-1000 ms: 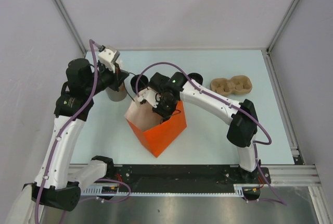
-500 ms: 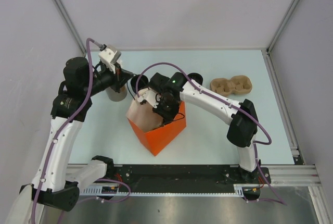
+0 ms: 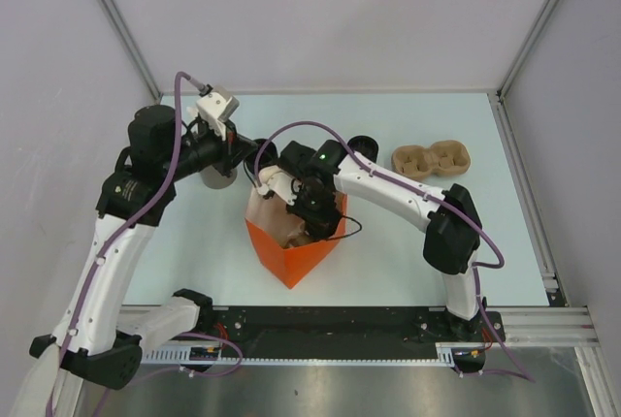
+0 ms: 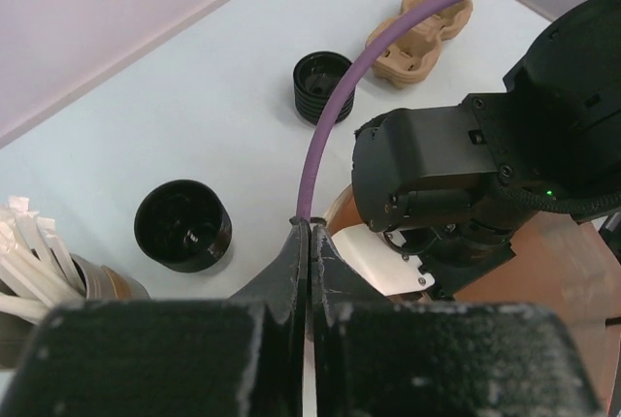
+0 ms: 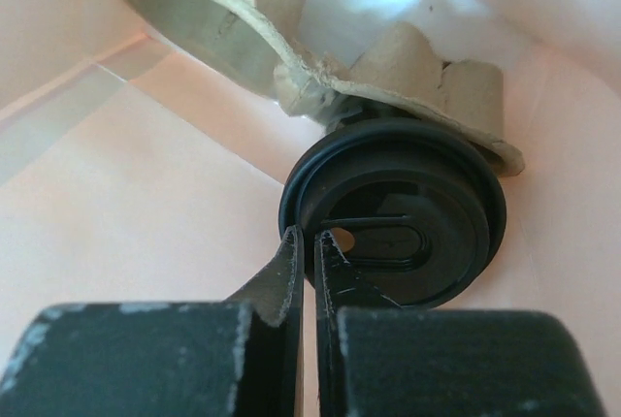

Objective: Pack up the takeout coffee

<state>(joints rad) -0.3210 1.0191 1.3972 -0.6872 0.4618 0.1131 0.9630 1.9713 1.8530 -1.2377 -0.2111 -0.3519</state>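
Observation:
In the right wrist view the takeout coffee shows from above as a black round lid. It sits in a brown cardboard carrier inside the orange paper bag. My right gripper is down in the bag and shut on the near rim of the lid, one finger outside the rim and one inside. From the top camera the cup is hidden by the right wrist. My left gripper is shut with nothing between its fingers and hovers by the bag's far-left edge.
A lidless black cup, a stack of black lids and a spare cardboard carrier stand behind the bag. The grey cup of white straws is at the left. The right arm's purple cable arcs over the bag.
My right gripper has gone deeper into the bag, and the bag now stands more upright. My left gripper has moved right, toward the bag's edge.

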